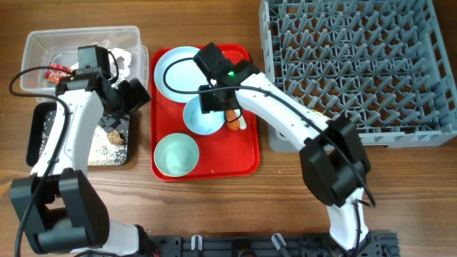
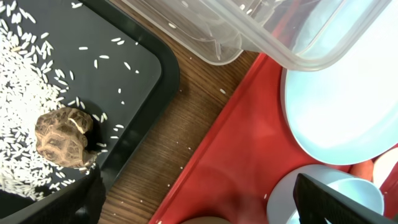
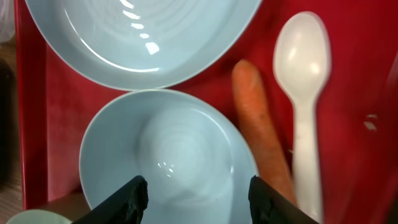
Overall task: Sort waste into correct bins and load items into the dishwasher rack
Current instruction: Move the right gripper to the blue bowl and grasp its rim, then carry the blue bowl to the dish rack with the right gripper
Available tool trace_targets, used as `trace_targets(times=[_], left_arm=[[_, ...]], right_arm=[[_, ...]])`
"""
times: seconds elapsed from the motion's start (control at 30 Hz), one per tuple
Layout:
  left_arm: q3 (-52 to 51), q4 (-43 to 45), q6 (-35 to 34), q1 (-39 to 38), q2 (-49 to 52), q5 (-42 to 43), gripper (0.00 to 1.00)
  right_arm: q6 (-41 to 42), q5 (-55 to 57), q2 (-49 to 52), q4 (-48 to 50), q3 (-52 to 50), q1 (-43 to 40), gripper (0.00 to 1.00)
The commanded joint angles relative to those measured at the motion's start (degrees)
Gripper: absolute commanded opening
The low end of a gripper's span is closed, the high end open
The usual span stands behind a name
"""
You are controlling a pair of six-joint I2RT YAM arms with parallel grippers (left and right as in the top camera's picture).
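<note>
Left arm (image 1: 70, 135), right arm (image 1: 275, 107): white links, black joint housings, black cables looped outside. Green LED (image 1: 230, 73) lit at 12 o'clock. Claw fingers (image 3: 134, 196) black, probably matte plastic.

Wood table (image 1: 214, 214) w/ clear tub (image 1: 82, 30), black tray (image 1: 36, 128), red tray (image 1: 246, 153), grey rack (image 1: 428, 132)

Bright, even light; glare on plate (image 3: 143, 37); spoon (image 3: 305, 118) blurred.
</note>
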Motion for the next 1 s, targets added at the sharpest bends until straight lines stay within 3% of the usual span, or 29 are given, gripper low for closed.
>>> trace_targets(times=[0.0, 0.13, 0.4, 0.53, 0.63, 0.97], left_arm=[[0.4, 0.0, -0.3, 0.3, -0.3, -0.5, 1.00], [0.4, -0.1, -0.3, 0.3, -0.3, -0.5, 1.00], [0.4, -0.1, -0.3, 0.3, -0.3, -0.5, 1.00], [0.4, -0.1, -0.3, 0.3, -0.3, -0.5, 1.00], [0.4, -0.1, -0.3, 0.3, -0.3, -0.5, 1.00], [0.4, -0.1, -0.3, 0.3, -0.3, -0.5, 1.00]], right_arm=[[-0.9, 6.9, -1.4, -0.9, -0.3, -0.4, 0.55], [-0.6, 7.2, 1.1, -0.2, -3.0, -0.4, 0.54], [-0.5, 6.4, 4.0, 1.7, -3.0, -0.4, 0.31], [-0.7, 5.5, 4.4, 1.5, -3.2, -0.4, 0.28], [-0.7, 5.1, 4.4, 2.1, -3.8, -0.4, 0.04], [-4.2, 5.1, -5.2, -4.9, 4.0, -5.4, 0.04]])
